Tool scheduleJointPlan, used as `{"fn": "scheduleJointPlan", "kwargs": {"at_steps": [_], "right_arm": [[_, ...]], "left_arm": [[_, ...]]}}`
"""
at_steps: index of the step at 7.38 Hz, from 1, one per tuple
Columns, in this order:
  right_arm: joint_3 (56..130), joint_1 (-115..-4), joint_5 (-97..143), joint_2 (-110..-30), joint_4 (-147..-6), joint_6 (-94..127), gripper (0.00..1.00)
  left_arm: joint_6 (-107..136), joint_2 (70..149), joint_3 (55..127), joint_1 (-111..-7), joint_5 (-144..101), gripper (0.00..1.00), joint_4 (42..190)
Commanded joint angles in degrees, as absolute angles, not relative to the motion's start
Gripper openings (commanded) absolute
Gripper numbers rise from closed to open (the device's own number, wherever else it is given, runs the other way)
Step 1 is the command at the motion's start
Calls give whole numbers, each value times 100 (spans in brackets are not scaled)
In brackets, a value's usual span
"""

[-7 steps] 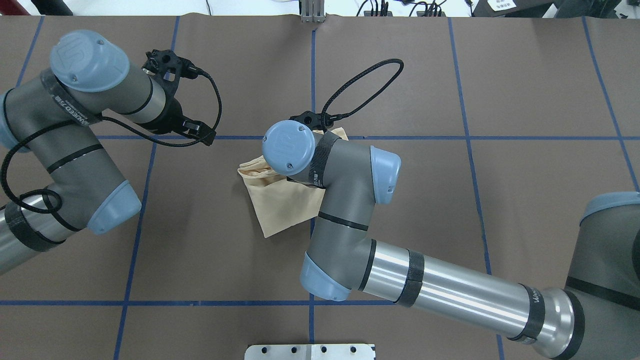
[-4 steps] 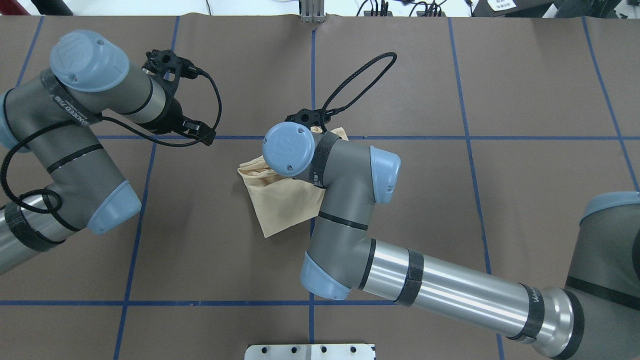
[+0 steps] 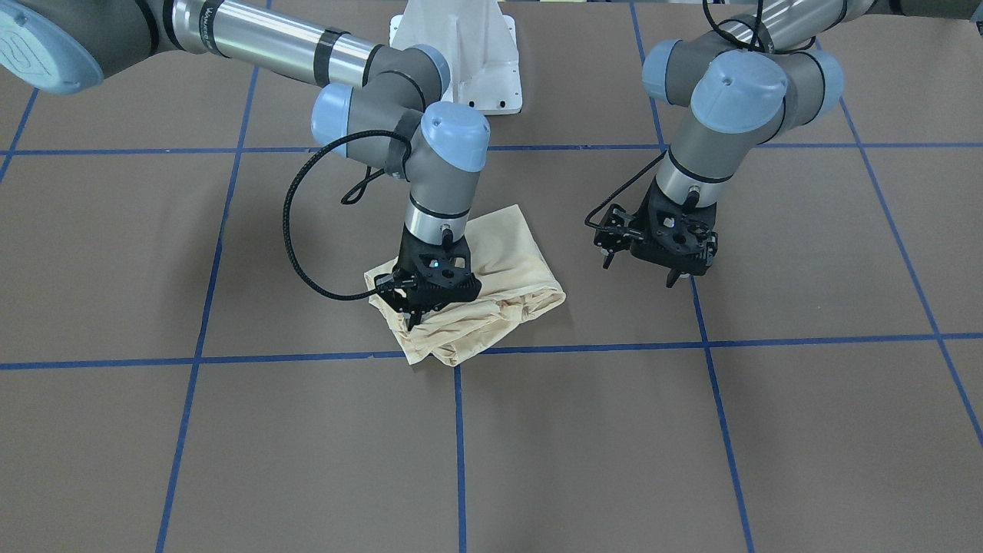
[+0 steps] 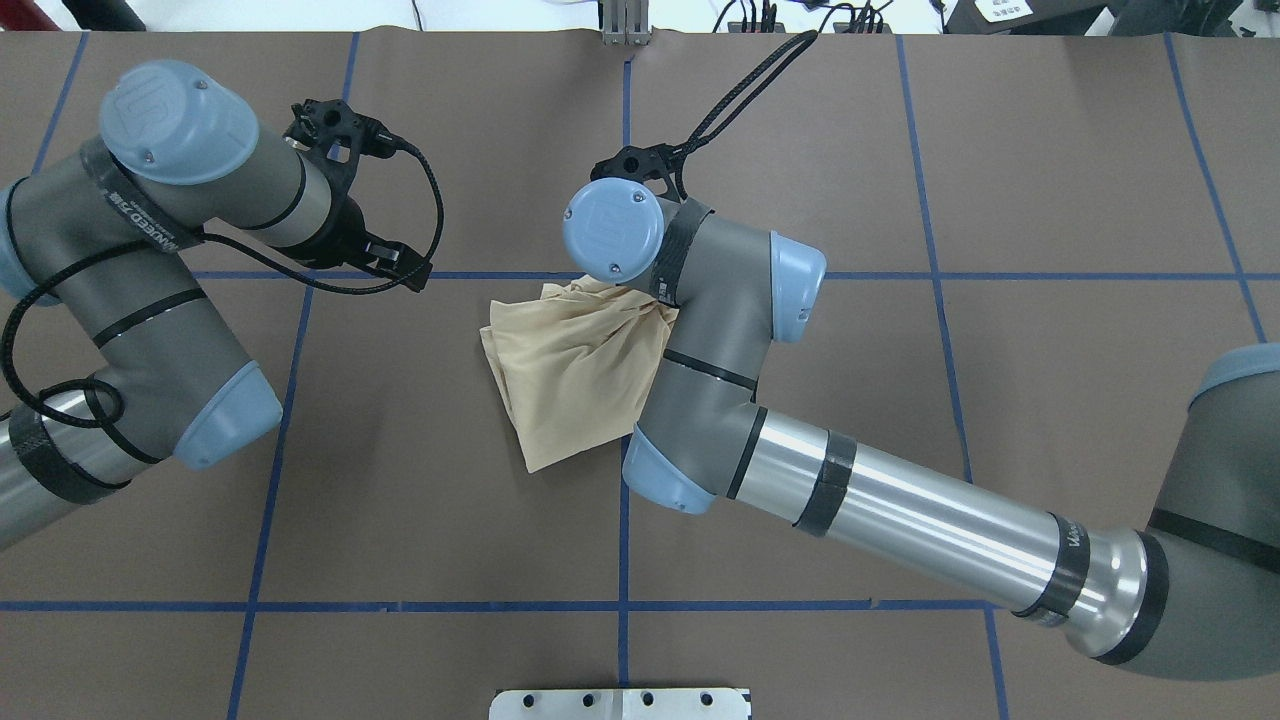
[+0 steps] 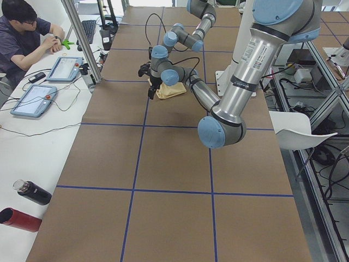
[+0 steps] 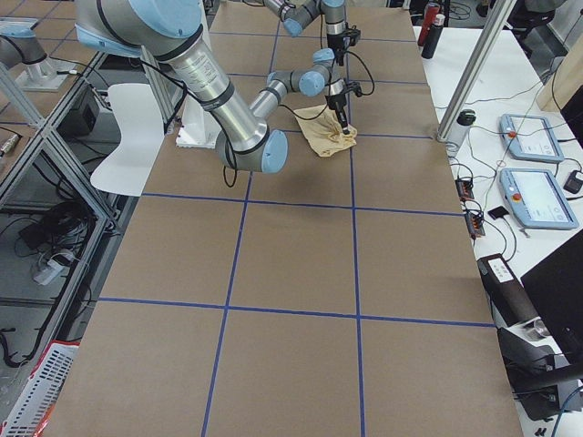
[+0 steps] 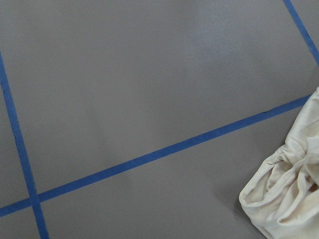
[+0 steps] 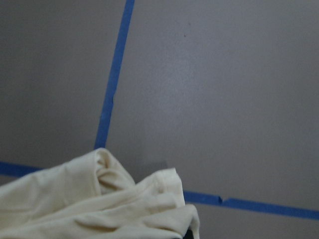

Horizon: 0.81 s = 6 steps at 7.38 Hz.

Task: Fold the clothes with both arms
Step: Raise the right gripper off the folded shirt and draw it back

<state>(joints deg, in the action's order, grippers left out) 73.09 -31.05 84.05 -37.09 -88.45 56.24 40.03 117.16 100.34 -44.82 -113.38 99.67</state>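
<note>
The clothes [image 3: 507,246] are a pale cream shirt, bunched in a rough folded heap near the table's middle [image 4: 570,370]. My right gripper [image 3: 427,309] is planted in the heap's far, crumpled edge. It is shut on the clothes, and wrinkles run toward it. In the right wrist view the clothes [image 8: 99,204] fill the bottom left. My left gripper [image 3: 639,270] hangs open and empty well above the table, a short way to the robot's left of the heap. Its wrist view catches the heap's edge [image 7: 289,199].
Blue tape lines grid the brown table cover. The white pedestal base [image 3: 461,54] stands behind the heap. A person [image 5: 22,33] sits at a side desk with tablets [image 5: 65,68]. Bottles [image 5: 24,204] lie on that desk's near end. A white chair [image 5: 300,131] stands beside the table.
My right arm has moved away from the robot and a little right, dragging the shirt's far edge with it; the cloth now looks stretched and wrinkled. The left arm has not moved.
</note>
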Motion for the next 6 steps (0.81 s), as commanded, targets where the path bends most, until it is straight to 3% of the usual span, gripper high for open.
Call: {"fn": "scheduleJointPlan", "kwargs": {"at_steps": [1,2,6], "right_arm": [[6724,-3304,8323,-3534,-7920,5423,78],[6724,-3305,8349,-3403,-7910,5501,99],[6811,-4006,10507,-3111,-8698,5687,100]], "left_arm": [[4008,11716,10037,-4482,-11338,100,9967],[3999,11716,10037,-4482,-11338,100,9967],[3990,11637,10299,-4613,-11547,100,9871]]}}
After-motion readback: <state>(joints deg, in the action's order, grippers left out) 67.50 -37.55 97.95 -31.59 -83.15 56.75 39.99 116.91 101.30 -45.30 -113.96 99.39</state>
